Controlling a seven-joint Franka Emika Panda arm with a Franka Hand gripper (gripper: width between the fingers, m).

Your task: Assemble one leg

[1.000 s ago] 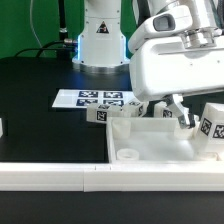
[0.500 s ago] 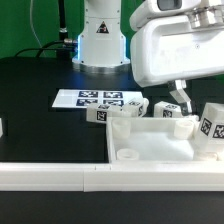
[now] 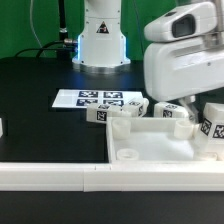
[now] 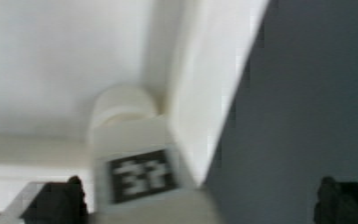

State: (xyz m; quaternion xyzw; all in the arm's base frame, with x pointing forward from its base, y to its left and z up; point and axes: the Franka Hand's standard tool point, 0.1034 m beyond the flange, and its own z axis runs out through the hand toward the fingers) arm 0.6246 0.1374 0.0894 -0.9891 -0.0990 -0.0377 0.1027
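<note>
The black table (image 3: 40, 90) is the biggest thing here, and the robot's arm (image 3: 185, 60) hangs over the exterior view's right side of it. Below the arm lies a big white square panel (image 3: 165, 148) with a raised edge. Behind it, more to the exterior view's left, the flat marker board (image 3: 100, 98) sits on the table. A row of small white legs lies along the far edge of the panel. The leg (image 3: 170, 112) the robot seems to want is right under the arm, at the panel's near right corner in the exterior view. In the wrist view this leg (image 4: 137, 160) stands up in the panel's corner with a black-and-white tag on its side. Another leg (image 3: 213, 125) leans just beside it, and one more (image 3: 104, 113) sits nearer the marker board. The gripper (image 4: 208, 200) is wide open and holds nothing. One fingertip (image 4: 60, 197) is close to the leg and the other (image 4: 350, 195) is far off over the table. I think the step is getting a new grip on the leg to screw it in. Next, the gripper should slide over so the leg sits in the middle. Then it can go down and close gently on its sides.
</note>
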